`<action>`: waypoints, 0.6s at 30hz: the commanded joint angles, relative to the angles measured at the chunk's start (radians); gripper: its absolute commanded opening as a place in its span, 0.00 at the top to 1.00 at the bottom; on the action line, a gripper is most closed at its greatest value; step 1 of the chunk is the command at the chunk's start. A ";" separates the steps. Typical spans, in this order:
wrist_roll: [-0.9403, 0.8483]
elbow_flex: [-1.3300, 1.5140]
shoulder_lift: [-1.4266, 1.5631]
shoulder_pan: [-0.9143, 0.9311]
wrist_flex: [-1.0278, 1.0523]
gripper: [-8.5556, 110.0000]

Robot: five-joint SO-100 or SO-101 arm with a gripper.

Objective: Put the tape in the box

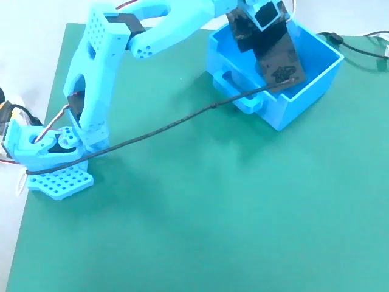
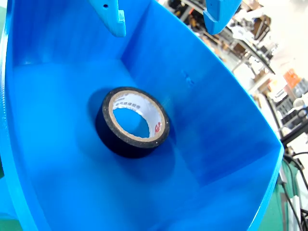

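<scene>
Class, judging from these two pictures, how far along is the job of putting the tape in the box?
Done: the small black ring-shaped roll of tape lies flat on the floor of the bright blue plastic bin. In hand: nothing; the pincer is open above it, fingers apart and clear of the roll. Left: probably only lifting the arm out of the bin.

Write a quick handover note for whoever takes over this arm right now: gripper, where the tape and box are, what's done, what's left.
Gripper: open and empty, fingers apart above the tape in the wrist view.
Tape: lying flat on the floor of the box, clear of the fingers.
Box: on the green mat, top right in the fixed view, with the arm reaching into it.
Done: tape is in the box.
Left: lift the arm out.
</scene>
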 commanded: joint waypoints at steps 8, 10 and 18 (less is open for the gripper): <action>-0.009 -0.084 0.066 0.037 0.012 0.74; -0.020 -0.084 0.081 0.049 0.026 0.74; -0.026 -0.084 0.206 0.110 0.114 0.74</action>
